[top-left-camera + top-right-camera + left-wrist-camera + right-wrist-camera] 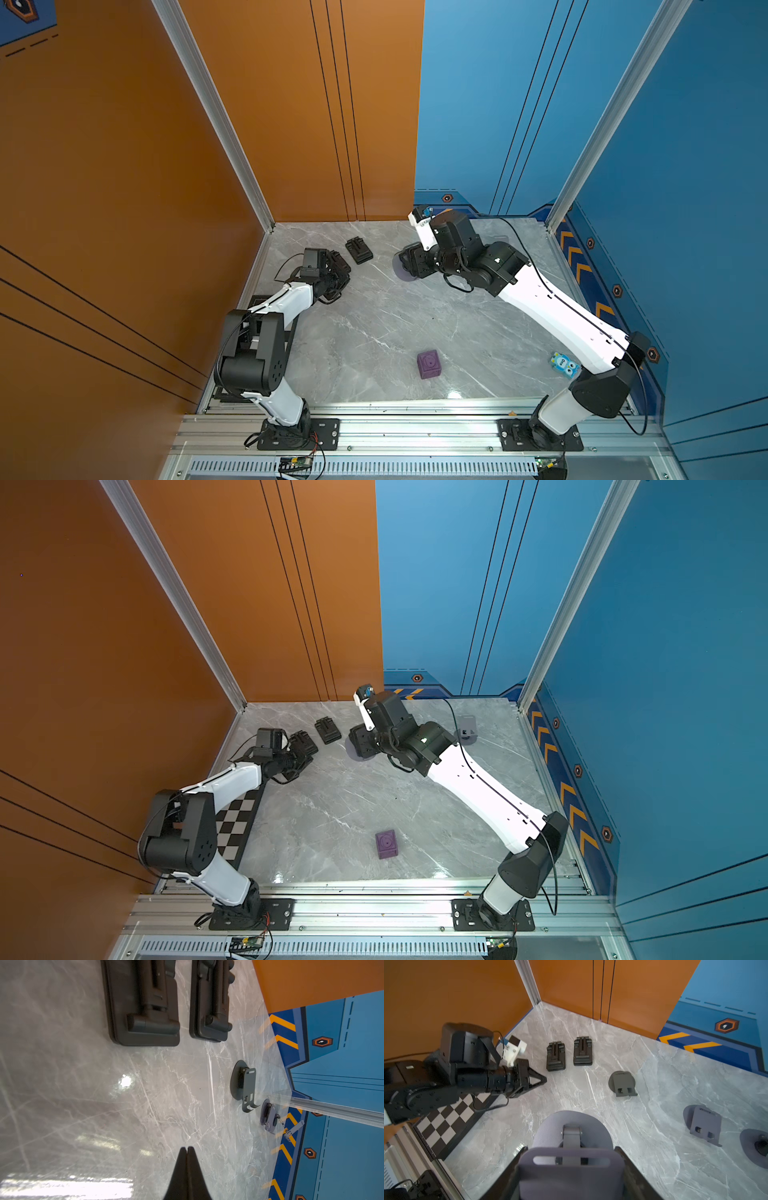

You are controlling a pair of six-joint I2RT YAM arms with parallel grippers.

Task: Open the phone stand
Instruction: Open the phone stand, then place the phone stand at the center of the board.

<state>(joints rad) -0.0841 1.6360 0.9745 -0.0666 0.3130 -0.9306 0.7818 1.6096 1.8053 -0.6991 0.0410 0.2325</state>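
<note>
The right gripper (571,1149) clasped the flat slotted plate of a smooth grey phone stand (571,1178), its round base beyond the fingertips. The left gripper (187,1150) was pressed closed, empty.

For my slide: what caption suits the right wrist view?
Right end effector grips the phone stand by its plate, marble table beneath.

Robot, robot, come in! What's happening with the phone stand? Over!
Left gripper shut, empty. Right gripper shut on phone stand, gripping its plate. Two black stands near left gripper, apart, not blocking.
</note>
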